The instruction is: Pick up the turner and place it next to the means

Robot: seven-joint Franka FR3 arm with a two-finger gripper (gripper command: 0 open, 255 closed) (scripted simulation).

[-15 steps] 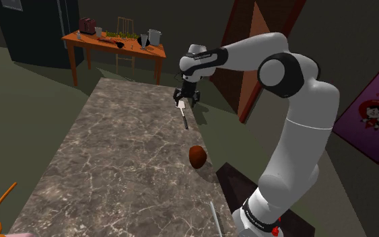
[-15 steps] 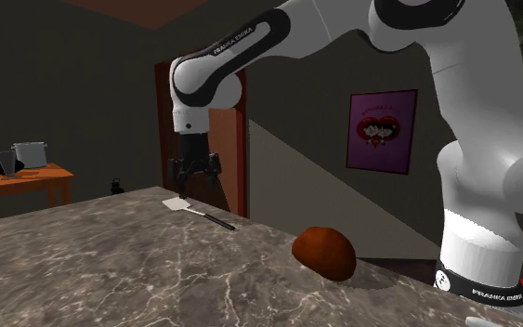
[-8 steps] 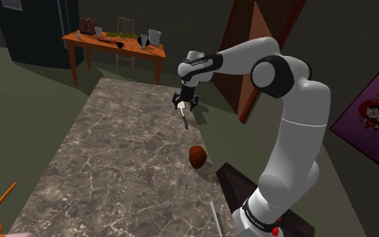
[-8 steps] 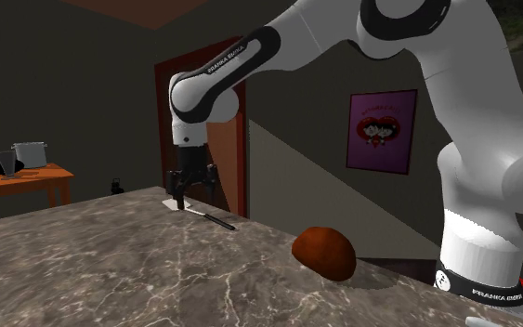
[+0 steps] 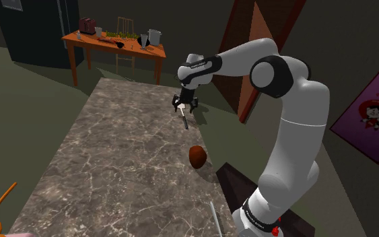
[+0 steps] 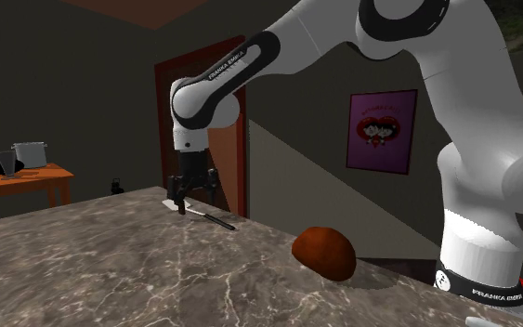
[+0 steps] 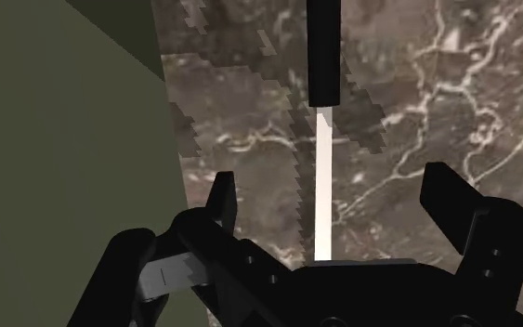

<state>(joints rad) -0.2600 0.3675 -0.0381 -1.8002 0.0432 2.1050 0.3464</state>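
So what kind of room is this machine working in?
Probably a kitchen or dining space in a house, computer-rendered: a marbled, stone-look counter, an orange wooden table carrying a grey pot and other kitchenware, and a purple poster on the wall.

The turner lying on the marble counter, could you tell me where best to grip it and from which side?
Grip the thin white shaft, from straight above: the turner lies flat on the countertop, and the open hand straddles that narrow part.
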